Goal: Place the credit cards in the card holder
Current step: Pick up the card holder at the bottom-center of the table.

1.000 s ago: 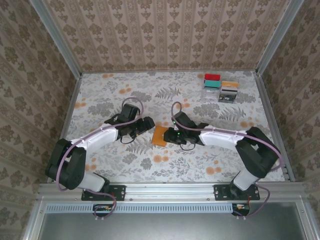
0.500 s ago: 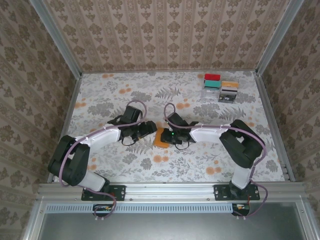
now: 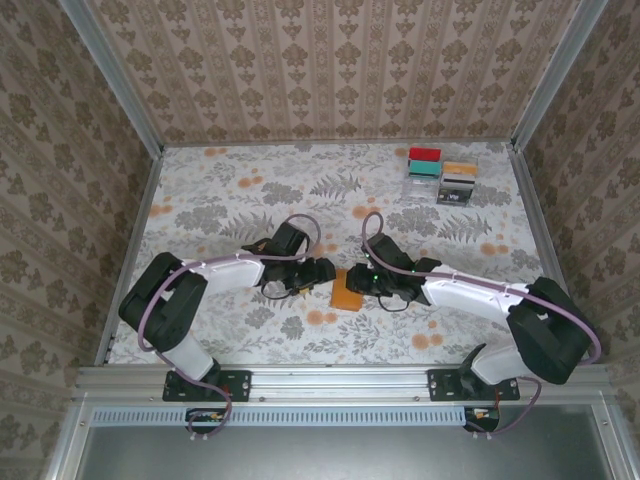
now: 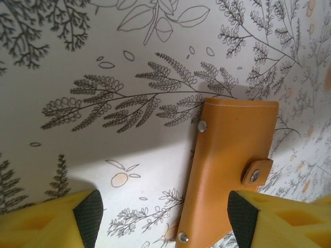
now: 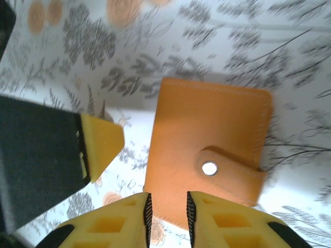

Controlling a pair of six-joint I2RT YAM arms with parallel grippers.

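Observation:
The card holder (image 3: 347, 291) is an orange-tan wallet lying flat and snapped shut on the floral tabletop, between my two grippers. My left gripper (image 3: 322, 270) is low at its left side, open wide; in the left wrist view (image 4: 165, 218) the card holder (image 4: 227, 155) lies partly between the fingers. My right gripper (image 3: 357, 284) is at its right side, pads a narrow gap apart (image 5: 168, 209) over the near corner of the card holder (image 5: 207, 134). The credit cards (image 3: 440, 172), red, teal, orange and dark, stand far off at the back right.
The cards sit in a small clear rack (image 3: 455, 190) near the right wall rail (image 3: 545, 240). The left gripper's yellow finger (image 5: 101, 144) shows close beside the holder in the right wrist view. Patterned walls enclose the table on three sides.
The card holder has slid toward the near right along with my right gripper. My left gripper has followed it rightward and narrowed a little.

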